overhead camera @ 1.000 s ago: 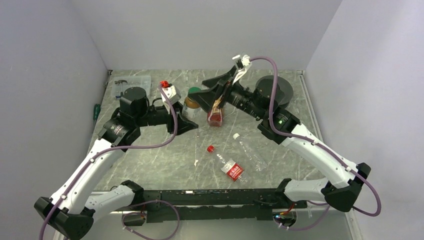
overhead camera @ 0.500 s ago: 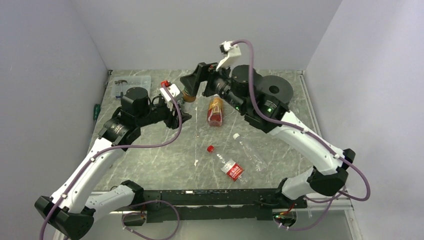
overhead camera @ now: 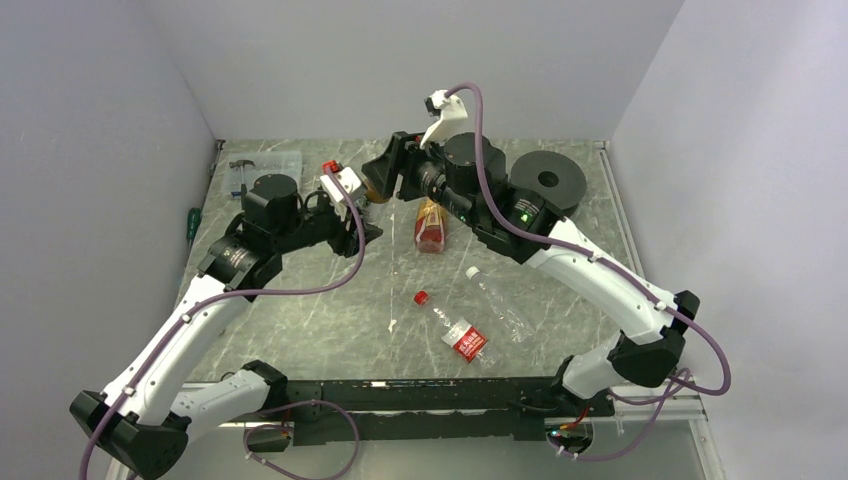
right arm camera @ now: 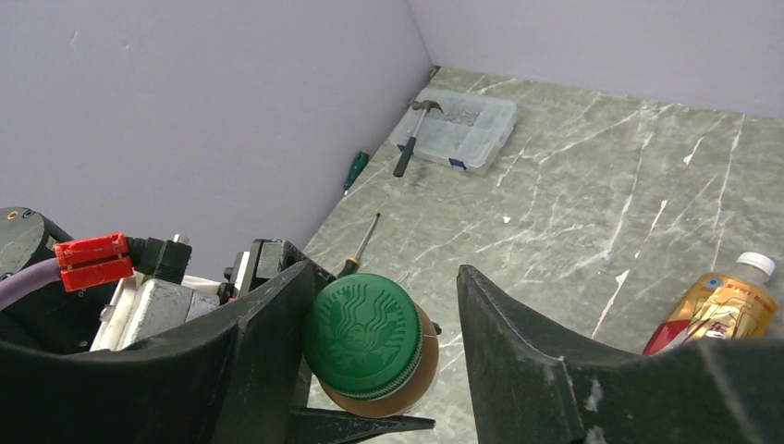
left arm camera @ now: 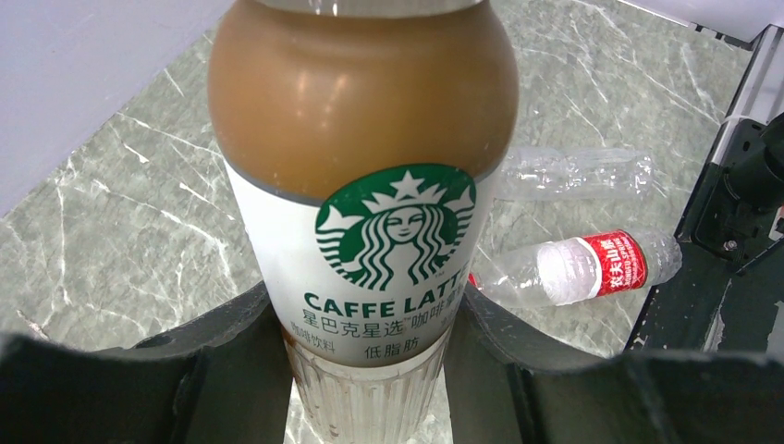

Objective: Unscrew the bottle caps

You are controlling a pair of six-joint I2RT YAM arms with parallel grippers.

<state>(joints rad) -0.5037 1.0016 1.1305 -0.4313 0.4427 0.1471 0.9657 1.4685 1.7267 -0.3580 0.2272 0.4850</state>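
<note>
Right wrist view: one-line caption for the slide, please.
Open right gripper straddles the green cap of the latte bottle, not yet clamped.

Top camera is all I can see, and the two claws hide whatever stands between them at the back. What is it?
Observer: The left wrist view shows a coffee bottle with a brown printed sleeve and a green-and-white Caffe Latte label. The left gripper is clamped on its lower part.
Visitor: Is its lid off yet?
Observer: No. In the right wrist view a green cap with an embossed logo sits on the bottle. The right gripper is open around it, with a clear gap between the cap and one finger.
</note>
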